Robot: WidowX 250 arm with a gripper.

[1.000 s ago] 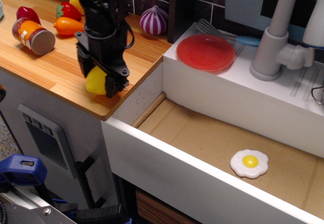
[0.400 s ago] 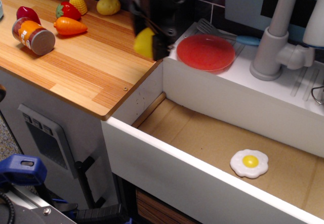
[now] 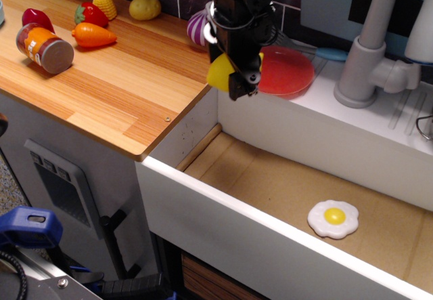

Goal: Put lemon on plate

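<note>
The bright yellow lemon (image 3: 220,73) is held in my gripper (image 3: 233,76), lifted above the counter's right edge. The black gripper is shut on it, fingers pointing down, and covers the lemon's right side. The red plate (image 3: 287,70) lies flat on the white ledge behind the sink, just right of the gripper; its left part is hidden by the gripper. The lemon hangs at the plate's left edge, not resting on it.
On the wooden counter (image 3: 101,76) lie an orange can (image 3: 44,46), carrot (image 3: 93,35), strawberry (image 3: 90,13), corn cob (image 3: 104,3), potato (image 3: 145,7) and a purple onion (image 3: 197,28). A fried egg toy (image 3: 333,219) lies in the sink. A grey faucet (image 3: 369,49) stands right of the plate.
My gripper has carried the lemon from the counter's front right up and to the right, to the plate's left edge. The plate and other toys have not moved.
</note>
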